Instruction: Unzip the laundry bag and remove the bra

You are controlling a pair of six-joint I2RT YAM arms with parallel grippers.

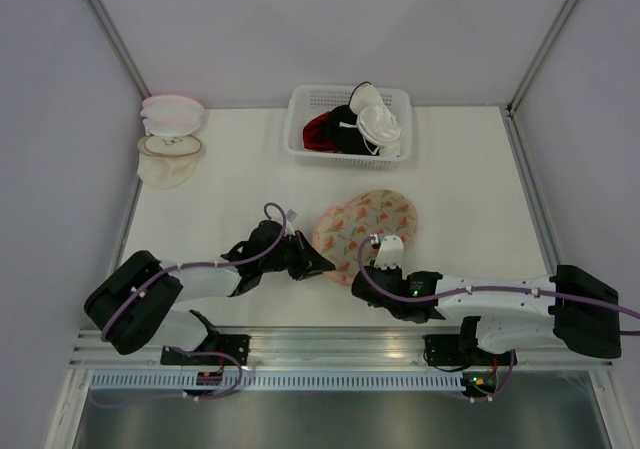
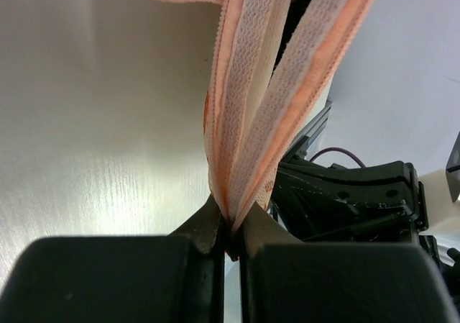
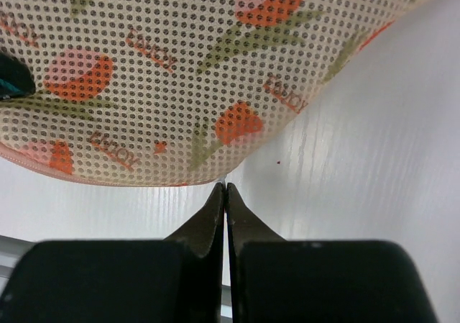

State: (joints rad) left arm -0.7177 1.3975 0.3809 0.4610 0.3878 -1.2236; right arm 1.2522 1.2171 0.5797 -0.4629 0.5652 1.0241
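The beige floral mesh laundry bag with pink trim (image 1: 368, 219) lies mid-table (image 1: 240, 179). The left gripper (image 2: 230, 229) is clenched on its pink edge; the right gripper (image 3: 226, 192) is pressed closed at its rim.

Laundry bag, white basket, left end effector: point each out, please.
laundry bag (image 1: 370, 215), top external view, middle of its floral panel.
white basket (image 1: 297, 129), top external view, its left wall.
left end effector (image 2: 230, 228), left wrist view, between fingertips pinching the bag's edge.
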